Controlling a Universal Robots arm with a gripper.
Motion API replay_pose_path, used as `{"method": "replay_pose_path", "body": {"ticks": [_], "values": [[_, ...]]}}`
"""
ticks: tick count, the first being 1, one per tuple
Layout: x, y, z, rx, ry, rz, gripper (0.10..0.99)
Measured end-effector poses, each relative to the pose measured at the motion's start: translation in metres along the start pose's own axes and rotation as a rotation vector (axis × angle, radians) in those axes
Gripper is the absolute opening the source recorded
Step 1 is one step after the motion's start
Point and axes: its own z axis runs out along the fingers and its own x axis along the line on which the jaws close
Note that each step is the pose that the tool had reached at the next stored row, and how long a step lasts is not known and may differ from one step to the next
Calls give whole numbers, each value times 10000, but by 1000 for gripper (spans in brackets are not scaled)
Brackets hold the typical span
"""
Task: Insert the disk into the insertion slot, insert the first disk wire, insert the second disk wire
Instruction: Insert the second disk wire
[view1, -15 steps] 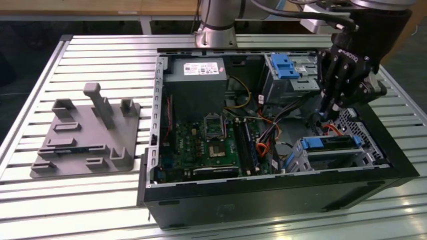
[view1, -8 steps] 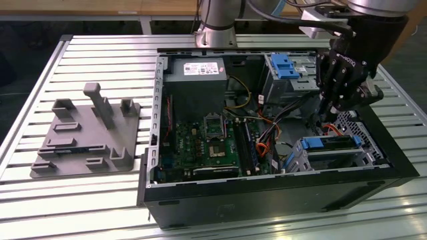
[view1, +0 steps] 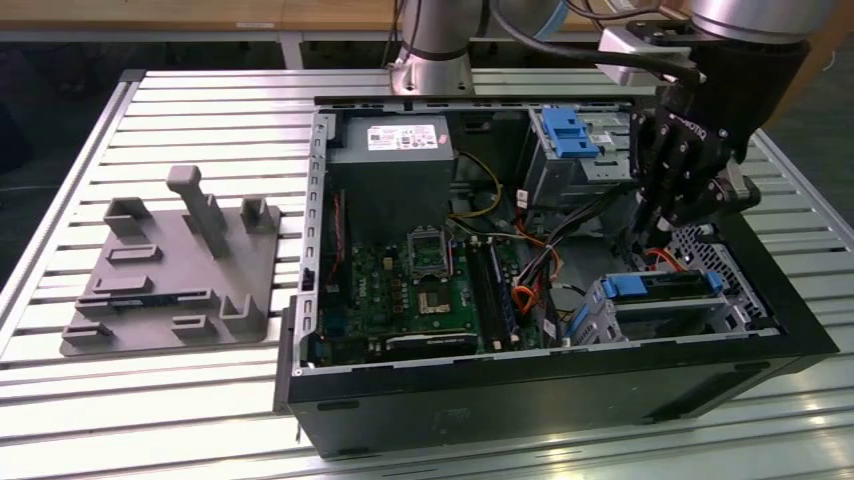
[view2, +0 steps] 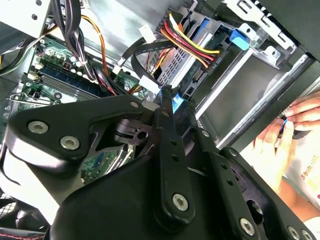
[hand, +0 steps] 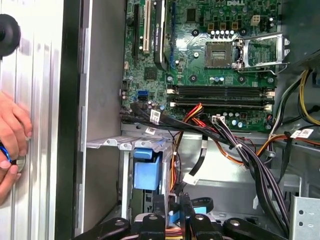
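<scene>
Inside the computer case (view1: 534, 390), the disk (view1: 663, 284) already sits in the insertion slot (view1: 667, 310); the gripper (view1: 654, 240) hangs just above its rear edge, fingers part open.

1. The arm (view1: 434, 40) is a silver-grey tube.
2. The gripper (view1: 663, 232) is black, with linked bars above the jaws.
3. Silver screws dot the finger links (view2: 170, 165).
4. A grey bracket (view1: 647, 50) sits above.
</scene>
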Motion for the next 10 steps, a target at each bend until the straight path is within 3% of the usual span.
{"method": "replay_pose_path", "body": {"ticks": [9,10], "values": [[-3,0,37,1,-52,1,247],[-1,1,39,2,-65,1,180]]}}
